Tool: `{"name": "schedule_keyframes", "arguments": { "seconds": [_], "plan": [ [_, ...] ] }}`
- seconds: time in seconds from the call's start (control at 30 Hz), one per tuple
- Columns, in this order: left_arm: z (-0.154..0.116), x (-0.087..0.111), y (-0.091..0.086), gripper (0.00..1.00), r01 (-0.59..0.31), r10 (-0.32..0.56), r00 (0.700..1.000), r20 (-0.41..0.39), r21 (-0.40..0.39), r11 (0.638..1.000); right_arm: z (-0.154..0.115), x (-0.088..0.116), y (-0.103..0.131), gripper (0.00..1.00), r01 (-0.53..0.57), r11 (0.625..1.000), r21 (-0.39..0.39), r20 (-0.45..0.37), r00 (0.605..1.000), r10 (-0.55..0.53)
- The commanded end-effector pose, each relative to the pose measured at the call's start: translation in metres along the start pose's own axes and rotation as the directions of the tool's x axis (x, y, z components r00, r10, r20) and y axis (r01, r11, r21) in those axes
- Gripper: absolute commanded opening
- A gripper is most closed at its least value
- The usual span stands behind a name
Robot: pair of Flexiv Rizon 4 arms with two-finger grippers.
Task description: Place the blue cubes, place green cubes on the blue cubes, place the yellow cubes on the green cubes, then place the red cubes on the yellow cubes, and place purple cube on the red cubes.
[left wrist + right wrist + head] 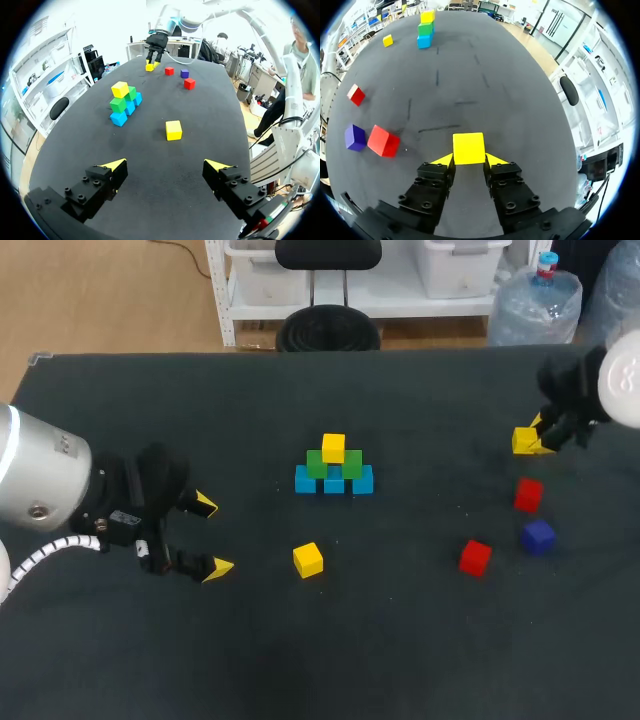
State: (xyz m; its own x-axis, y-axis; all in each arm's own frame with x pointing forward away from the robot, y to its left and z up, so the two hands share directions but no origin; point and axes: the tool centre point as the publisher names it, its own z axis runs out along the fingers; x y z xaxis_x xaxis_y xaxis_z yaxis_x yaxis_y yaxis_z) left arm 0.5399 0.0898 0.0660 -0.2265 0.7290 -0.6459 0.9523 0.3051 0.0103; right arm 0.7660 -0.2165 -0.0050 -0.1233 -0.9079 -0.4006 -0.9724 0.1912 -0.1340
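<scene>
The right gripper [541, 432] sits at the upper right of the head view, its fingers pinching a yellow cube [468, 148] from two sides. The stack [334, 468] stands at the centre of the table [420, 640]: blue cubes [335, 481] at the bottom, green cubes [335, 464] on them and one yellow block [333, 447] on top. From the pinched cube the stack lies well apart to the left and slightly lower in the frame, so the carry should run that way across the middle. The left gripper [211, 536], at the left, has its fingers spread with nothing between them. A loose yellow cube [308, 560] lies to its right, nearer this arm than the other. Two red cubes [475, 557] and the purple cube [538, 536] wait at the right.
</scene>
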Motion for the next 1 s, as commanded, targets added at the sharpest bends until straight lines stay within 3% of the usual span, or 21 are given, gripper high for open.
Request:
{"name": "schedule_keyframes", "arguments": {
  "seconds": [0.03,0.5,1.0],
  "plan": [
    [-0.001,0.002,0.0,1.0,-0.002,0.002,1.0,0.009,0.0,1.0,-0.012,-0.012,0.002,0.0,-0.003,1.0,0.01,-0.001,1.0,0.003],
    [-0.001,0.002,0.0,1.0,-0.002,0.002,1.0,0.009,0.0,1.0,-0.05,-0.095,0.031,0.0,-0.003,1.0,0.026,0.059,0.998,0.002],
    [-0.001,0.002,0.0,1.0,-0.002,0.002,1.0,0.009,0.0,1.0,-0.039,-0.154,0.051,0.0,0.004,1.0,0.011,0.077,0.997,-0.005]
  ]
}}
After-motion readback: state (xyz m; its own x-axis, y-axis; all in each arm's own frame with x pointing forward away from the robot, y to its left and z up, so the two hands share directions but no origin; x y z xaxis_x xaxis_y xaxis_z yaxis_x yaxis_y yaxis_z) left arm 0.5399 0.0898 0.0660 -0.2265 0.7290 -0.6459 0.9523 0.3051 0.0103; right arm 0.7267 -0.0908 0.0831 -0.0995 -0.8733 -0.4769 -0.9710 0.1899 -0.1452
